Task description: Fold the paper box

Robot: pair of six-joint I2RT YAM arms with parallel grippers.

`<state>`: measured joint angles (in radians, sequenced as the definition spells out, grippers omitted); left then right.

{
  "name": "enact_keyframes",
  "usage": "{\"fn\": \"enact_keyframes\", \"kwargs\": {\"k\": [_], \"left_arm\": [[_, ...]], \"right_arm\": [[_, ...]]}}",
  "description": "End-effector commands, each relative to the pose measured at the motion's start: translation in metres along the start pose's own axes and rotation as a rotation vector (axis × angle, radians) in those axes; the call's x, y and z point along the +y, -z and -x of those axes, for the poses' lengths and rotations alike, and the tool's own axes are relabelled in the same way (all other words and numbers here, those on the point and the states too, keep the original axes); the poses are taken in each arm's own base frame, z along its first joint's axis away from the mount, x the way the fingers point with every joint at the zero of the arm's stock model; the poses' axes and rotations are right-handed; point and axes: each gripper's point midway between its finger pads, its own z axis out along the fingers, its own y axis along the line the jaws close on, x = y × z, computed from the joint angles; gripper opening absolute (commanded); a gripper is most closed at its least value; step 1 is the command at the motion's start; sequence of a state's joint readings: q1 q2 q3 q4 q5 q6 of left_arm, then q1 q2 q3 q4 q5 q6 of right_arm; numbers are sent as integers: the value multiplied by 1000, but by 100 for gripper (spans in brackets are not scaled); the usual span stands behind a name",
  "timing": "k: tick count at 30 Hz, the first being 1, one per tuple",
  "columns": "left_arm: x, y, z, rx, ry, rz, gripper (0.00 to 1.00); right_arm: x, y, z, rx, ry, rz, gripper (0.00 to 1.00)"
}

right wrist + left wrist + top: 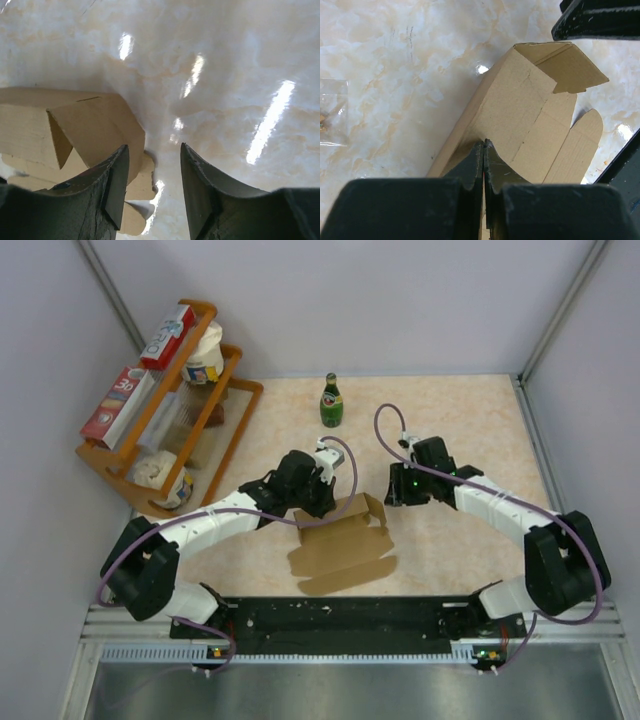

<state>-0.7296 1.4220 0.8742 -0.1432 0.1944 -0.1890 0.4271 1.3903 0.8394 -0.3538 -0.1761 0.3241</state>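
Cardboard flaps of the paper box (345,540) lie flat nearest us at the middle of the table (460,550), just beyond the arms' bases, while its far part stands up as a half-formed wall with one end flap tilted outward. Near the wall's middle sits the left gripper (484,144), jaws pressed together with a thin sliver of brown showing between them, so we read it as pinching the box's wall; its own fingers hide the exact contact. Just right of the box hangs the right gripper (154,150), jaws apart with nothing between them and both bare table and cardboard flaps beyond; one finger is close beside the raised end flap, and we cannot tell whether it touches. A clear plastic bag (330,112), cut off by the left wrist view's edge, holds something too blurred to name. Farther back stands a green bottle (331,402), and at the far left a wooden rack (243,415) carries red-and-white boxes (167,337).
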Motion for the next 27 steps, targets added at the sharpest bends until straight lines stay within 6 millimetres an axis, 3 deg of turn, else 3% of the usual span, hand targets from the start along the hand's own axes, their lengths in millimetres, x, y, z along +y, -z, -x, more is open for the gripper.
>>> {"fn": "enact_keyframes", "kwargs": {"k": [1, 17, 27], "left_arm": [[-2, 6, -5, 18, 4, 2, 0], [-13, 7, 18, -21, 13, -40, 0], [-14, 6, 20, -16, 9, -42, 0]], "right_arm": [[27, -3, 14, -3, 82, 166, 45], [55, -16, -18, 18, 149, 357, 45], [66, -15, -23, -52, 176, 423, 49]]}}
